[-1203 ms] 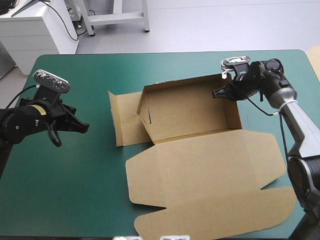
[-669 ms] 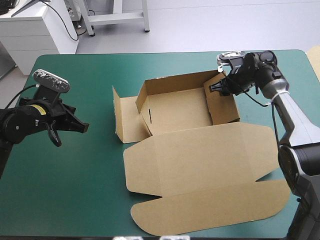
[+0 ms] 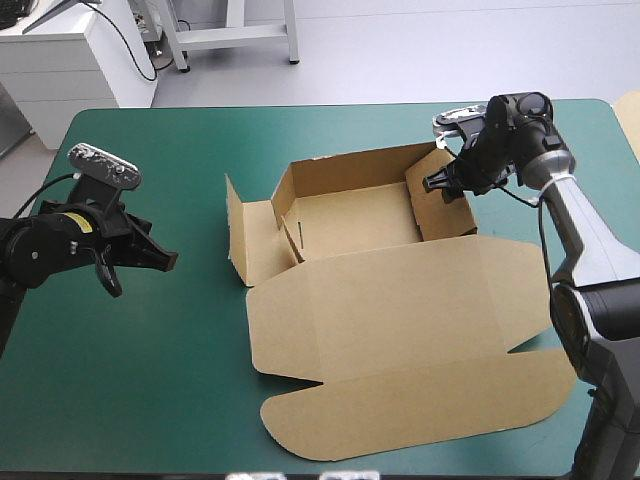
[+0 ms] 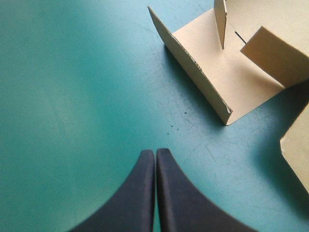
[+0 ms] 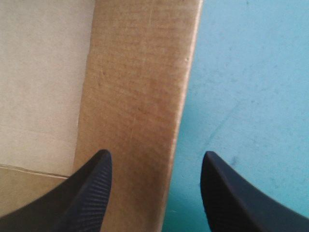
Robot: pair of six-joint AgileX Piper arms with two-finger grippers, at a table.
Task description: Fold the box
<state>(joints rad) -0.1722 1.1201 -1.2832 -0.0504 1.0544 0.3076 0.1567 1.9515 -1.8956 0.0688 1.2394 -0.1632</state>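
- The brown box (image 3: pixel 400 330) lies in the centre and lower right of the high view, on the teal-green cover (image 3: pixel 190 390).
- Its tray (image 3: pixel 350 215) sits in the upper middle of the frame with the far wall and both side walls raised. The lid (image 3: pixel 420 400) is spread flat towards the lower edge of the frame.
- A side flap (image 3: pixel 238 235) stands up at the tray's left end.
- The right gripper (image 3: pixel 442 184) is at the upper right of the high view, down at the tray's right wall (image 3: pixel 445 215).
- In the right wrist view its black fingers (image 5: pixel 87 193) stand well apart. The wall (image 5: pixel 140 96) runs between them: one finger is on the tray's inner side, the other over the bare cover (image 5: pixel 251 87). Neither visibly touches the board.
- The left gripper (image 3: pixel 135 262) is at the left of the high view, over bare cover and well apart from the box.
- In the left wrist view its fingers (image 4: pixel 140 193) are pressed together into one point with nothing between them. The side flap (image 4: pixel 193 67) is ahead of them and off to one side.
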